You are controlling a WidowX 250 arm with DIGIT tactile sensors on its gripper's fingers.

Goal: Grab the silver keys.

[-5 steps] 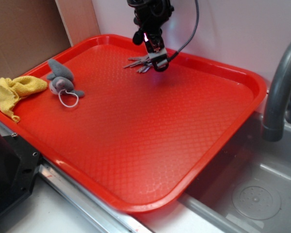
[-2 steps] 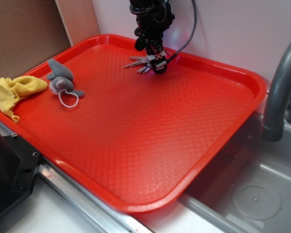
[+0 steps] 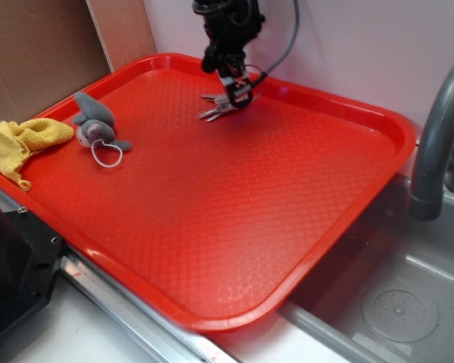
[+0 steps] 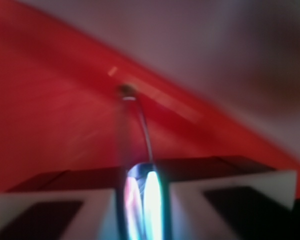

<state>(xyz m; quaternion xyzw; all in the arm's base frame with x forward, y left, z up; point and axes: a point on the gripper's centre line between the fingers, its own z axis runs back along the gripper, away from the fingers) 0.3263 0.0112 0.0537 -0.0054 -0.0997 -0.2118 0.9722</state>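
Several stiff, light, slippery keys [image 3: 218, 108] fan out just below my hand [image 3: 234, 94], which grips their thin ring [image 4: 140, 125]; loose blades will swing.

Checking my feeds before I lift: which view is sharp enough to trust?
Exterior view: sharp and evenly lit; claw closed on the keys over the tray. Wrist view: heavily motion-blurred, with bright glare between the claw pads, only a thin wire loop discernible.

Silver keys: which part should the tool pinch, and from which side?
Pinch the wire ring end of the silver keys, coming from above. The blades fan out toward the tray's left, thin and awkward; the tool already sits at the ring end.
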